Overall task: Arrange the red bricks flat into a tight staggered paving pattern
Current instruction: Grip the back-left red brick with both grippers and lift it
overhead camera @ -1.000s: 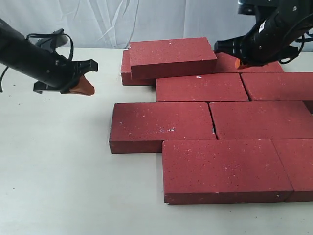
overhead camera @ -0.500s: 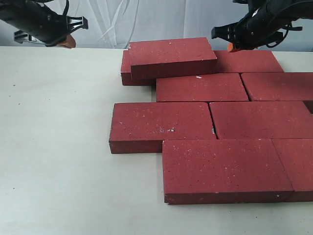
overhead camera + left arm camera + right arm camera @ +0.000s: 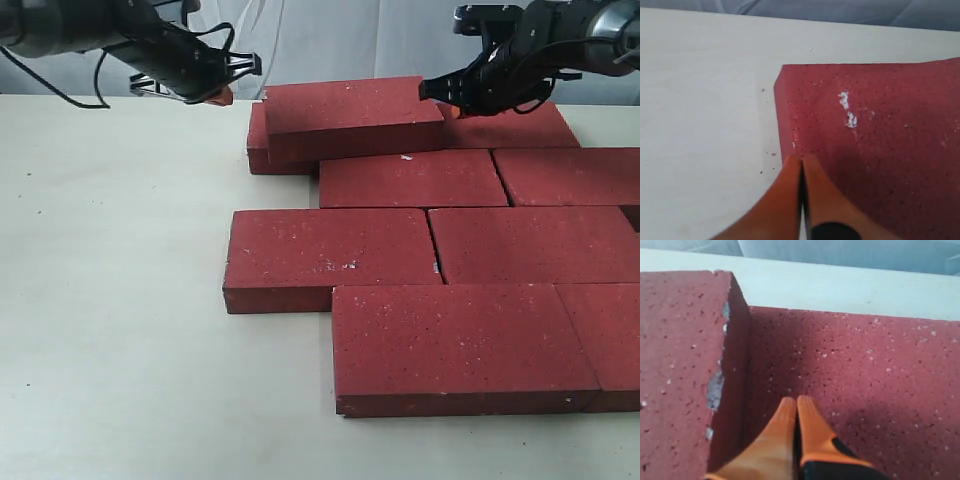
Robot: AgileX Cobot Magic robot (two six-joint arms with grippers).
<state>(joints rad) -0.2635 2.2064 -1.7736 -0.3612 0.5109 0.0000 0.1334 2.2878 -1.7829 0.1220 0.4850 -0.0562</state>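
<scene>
Several dark-red bricks lie flat in staggered rows on the table. One brick [image 3: 352, 117] rests tilted on top of another brick [image 3: 262, 150] at the back left. My left gripper [image 3: 218, 95] is shut and empty, just left of the stacked brick's far left corner [image 3: 785, 82]. My right gripper [image 3: 452, 108] is shut and empty too, at the stacked brick's right end [image 3: 680, 365], low over the back-row brick [image 3: 510, 126] [image 3: 865, 375]. Both pairs of orange fingers [image 3: 801, 159] [image 3: 797, 401] are pressed together.
Bare pale table [image 3: 110, 300] spreads to the left and front. Paved rows: middle bricks [image 3: 412, 178], [image 3: 330, 255], front brick [image 3: 455, 345]. A grey cloth backdrop [image 3: 330, 40] hangs behind the table's far edge.
The left arm swung right and toward the back, reaching the stacked brick's left corner. The right gripper dropped and moved left to the stacked brick's right end. The bricks stayed put.
</scene>
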